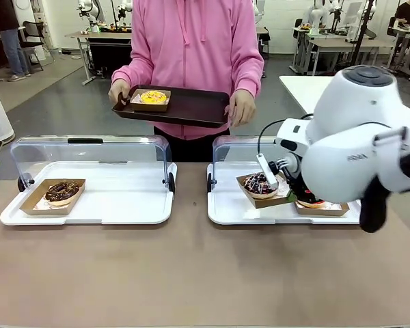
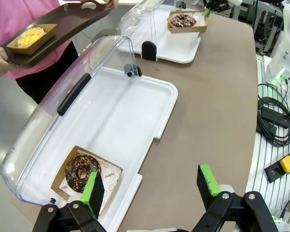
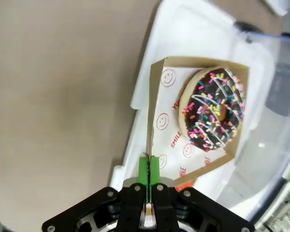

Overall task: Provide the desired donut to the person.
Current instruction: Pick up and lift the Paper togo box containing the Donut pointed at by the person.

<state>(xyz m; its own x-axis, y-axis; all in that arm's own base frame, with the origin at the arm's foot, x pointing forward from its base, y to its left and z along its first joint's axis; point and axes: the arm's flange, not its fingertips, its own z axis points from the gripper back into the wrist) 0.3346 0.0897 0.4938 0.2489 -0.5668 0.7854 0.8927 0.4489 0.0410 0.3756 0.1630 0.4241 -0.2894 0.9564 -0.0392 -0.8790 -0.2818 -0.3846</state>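
Note:
A chocolate donut with coloured sprinkles [image 3: 213,108] lies in a brown paper tray [image 3: 157,96]. My right gripper [image 3: 148,169] is shut on that tray's side wall. In the front view the donut [image 1: 260,183] and its tray sit tilted, just over the right white case [image 1: 222,208], with my right gripper [image 1: 290,193] at the tray's right edge. The person [image 1: 191,41] stands at the far side holding a dark serving tray [image 1: 191,106] that carries a yellow donut [image 1: 153,97]. My left gripper [image 2: 151,186] is open above the table, beside a nut-topped chocolate donut [image 2: 81,171].
The left white case [image 1: 123,205] has its clear lid [image 1: 89,154] raised and holds the nut-topped donut [image 1: 61,191] at its left end. Another donut [image 1: 311,203] lies in the right case behind my right gripper. Bare table stretches in front of both cases.

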